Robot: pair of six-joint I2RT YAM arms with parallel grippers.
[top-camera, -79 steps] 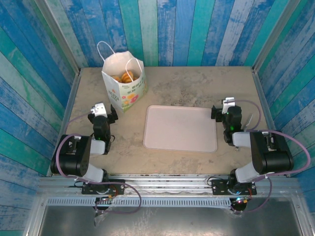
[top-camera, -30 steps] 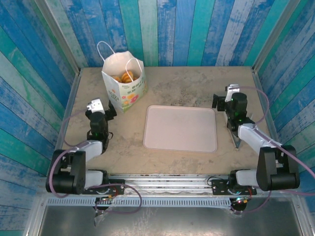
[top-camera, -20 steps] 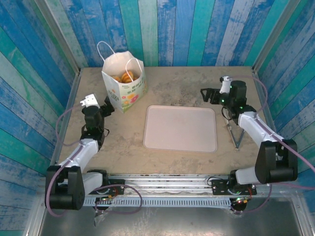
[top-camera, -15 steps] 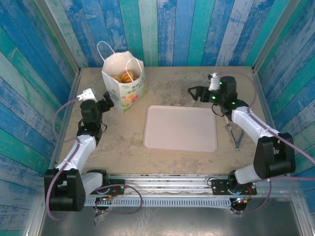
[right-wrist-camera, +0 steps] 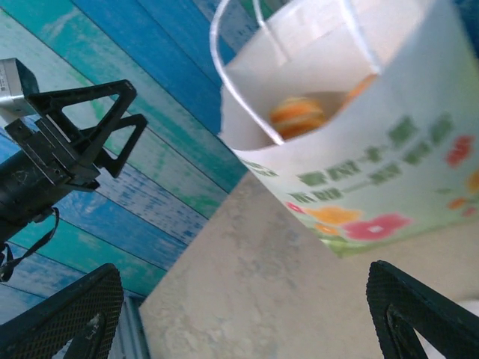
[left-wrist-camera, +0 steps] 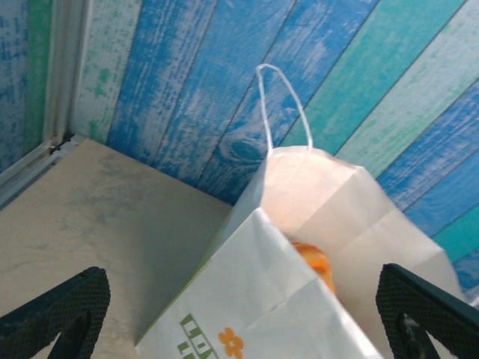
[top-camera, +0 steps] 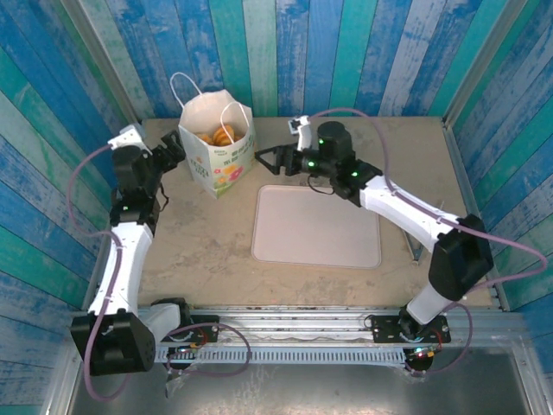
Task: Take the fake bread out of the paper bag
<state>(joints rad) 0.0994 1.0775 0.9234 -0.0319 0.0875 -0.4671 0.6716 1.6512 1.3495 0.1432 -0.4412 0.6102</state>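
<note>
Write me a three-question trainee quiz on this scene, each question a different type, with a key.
1. True or false: the fake bread sits inside the paper bag.
2. In the top view, where does the bag stand relative to the pink tray?
A) on it
B) on the table, beyond its far-left corner
C) to its right
3. Fill the blank: the left gripper and the right gripper sit on either side of the bag, both with jaws ____.

Key: 1 true; 2 B; 3 open.
</note>
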